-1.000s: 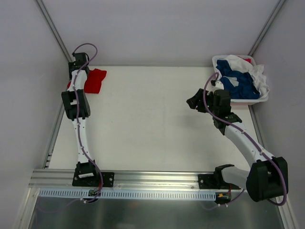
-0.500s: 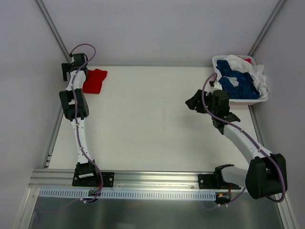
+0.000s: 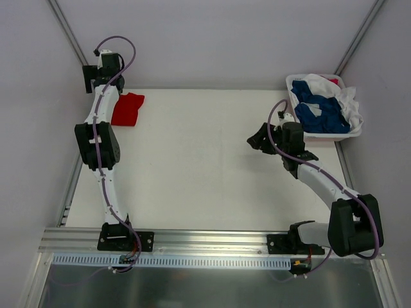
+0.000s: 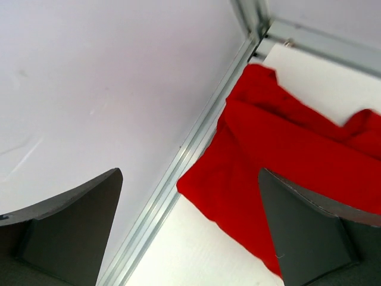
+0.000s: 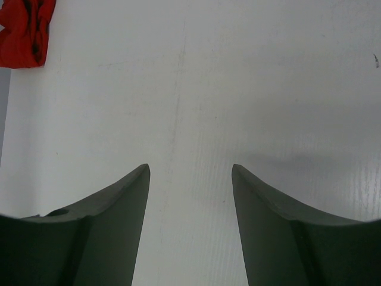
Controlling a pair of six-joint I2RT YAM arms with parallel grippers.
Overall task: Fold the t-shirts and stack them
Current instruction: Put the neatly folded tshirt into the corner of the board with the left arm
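Red, surely soft and light, the t-shirt far left of the basket wants a pinch at its edge; left gripper and right gripper stand open, empty.

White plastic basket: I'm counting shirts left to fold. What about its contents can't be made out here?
Top view: dark blue cloth and white cloth lie tangled in the white plastic basket; upper folds hide the lower ones, so no count.
Top view: red scrap at the far rim, too small to identify.
Both wrist views: basket lies outside the frame.
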